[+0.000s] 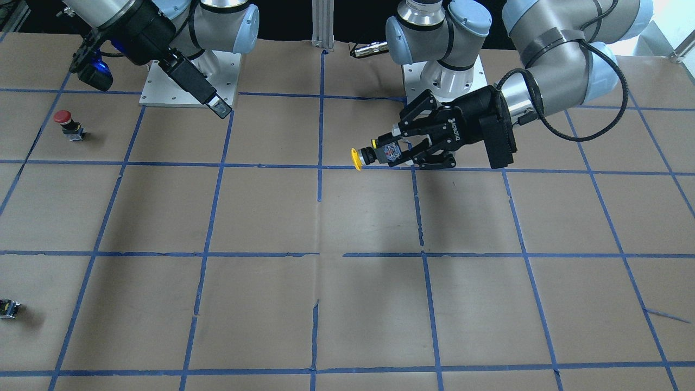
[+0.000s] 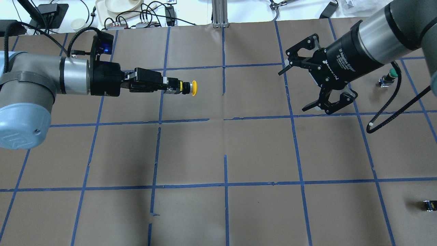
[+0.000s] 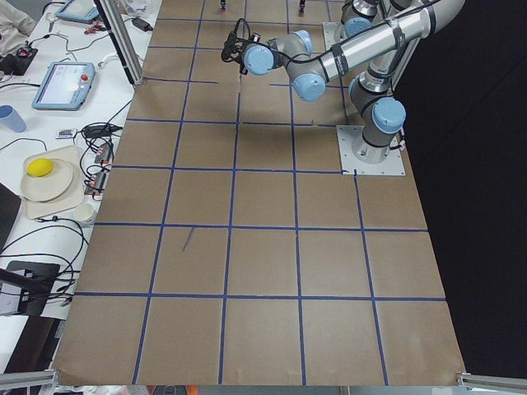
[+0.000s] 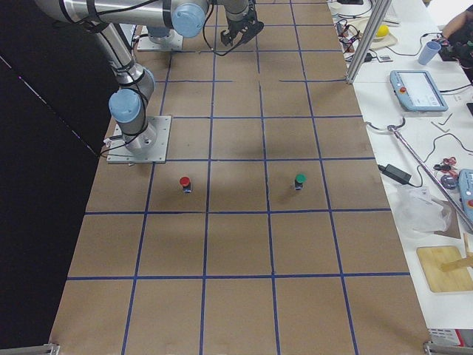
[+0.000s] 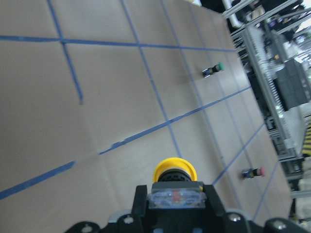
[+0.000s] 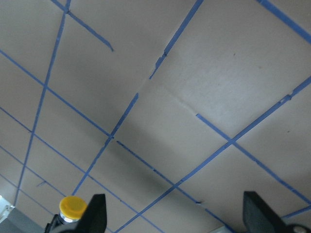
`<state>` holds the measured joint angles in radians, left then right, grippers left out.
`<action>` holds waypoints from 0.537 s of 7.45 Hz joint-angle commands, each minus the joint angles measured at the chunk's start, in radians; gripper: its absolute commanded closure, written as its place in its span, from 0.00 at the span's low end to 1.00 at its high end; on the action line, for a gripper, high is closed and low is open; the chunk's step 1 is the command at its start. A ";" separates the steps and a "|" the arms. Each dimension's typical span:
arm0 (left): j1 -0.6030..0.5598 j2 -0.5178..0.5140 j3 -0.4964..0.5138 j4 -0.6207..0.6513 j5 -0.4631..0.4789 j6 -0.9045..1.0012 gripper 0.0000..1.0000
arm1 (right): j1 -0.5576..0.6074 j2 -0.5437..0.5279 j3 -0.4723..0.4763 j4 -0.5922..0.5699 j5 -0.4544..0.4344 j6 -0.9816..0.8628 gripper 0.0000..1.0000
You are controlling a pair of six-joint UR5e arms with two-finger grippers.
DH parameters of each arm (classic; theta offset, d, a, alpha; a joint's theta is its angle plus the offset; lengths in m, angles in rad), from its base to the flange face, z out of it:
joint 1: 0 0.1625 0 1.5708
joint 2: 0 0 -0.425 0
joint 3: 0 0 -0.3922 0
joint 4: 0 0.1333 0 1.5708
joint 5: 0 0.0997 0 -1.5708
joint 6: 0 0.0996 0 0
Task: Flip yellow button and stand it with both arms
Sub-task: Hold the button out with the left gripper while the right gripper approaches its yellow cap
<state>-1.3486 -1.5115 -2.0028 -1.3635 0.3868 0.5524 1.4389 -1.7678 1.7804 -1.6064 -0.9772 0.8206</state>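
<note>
My left gripper, the black two-finger one, is clamped on the yellow button, a small push-button switch with a round yellow mushroom cap on a short black-and-grey blocky body. I hold it by the body, lying sideways, with the cap pointing across the middle towards my other arm. It hangs above the table, a brown paper-covered surface gridded with blue tape. The shadow on the paper beneath it suggests it is clear of the surface.

My right gripper holds nothing. Its jaws are spread wide and face the cap, well apart from it. From that wrist, the yellow cap shows only at the lower edge of the view, beside one finger.

I judge this to be the hand-over step: the button is lifted and turned level, and the second grasp is not yet made.

Next I need to line the open right jaws up with the free cap end and bring them around the neck or cap without knocking it. Only once they close should my left fingers let go. Then the right wrist can turn the button upright and set it down.
</note>
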 commanded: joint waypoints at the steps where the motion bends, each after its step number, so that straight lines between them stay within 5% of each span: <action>1: -0.059 -0.001 0.005 0.012 -0.164 -0.135 0.85 | -0.008 -0.004 0.005 -0.033 0.154 0.098 0.00; 4: -0.122 0.008 -0.001 0.017 -0.328 -0.166 0.85 | -0.005 -0.019 0.005 -0.114 0.328 0.224 0.00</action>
<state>-1.4551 -1.5084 -2.0013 -1.3470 0.1283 0.4047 1.4327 -1.7834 1.7826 -1.6805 -0.7146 0.9888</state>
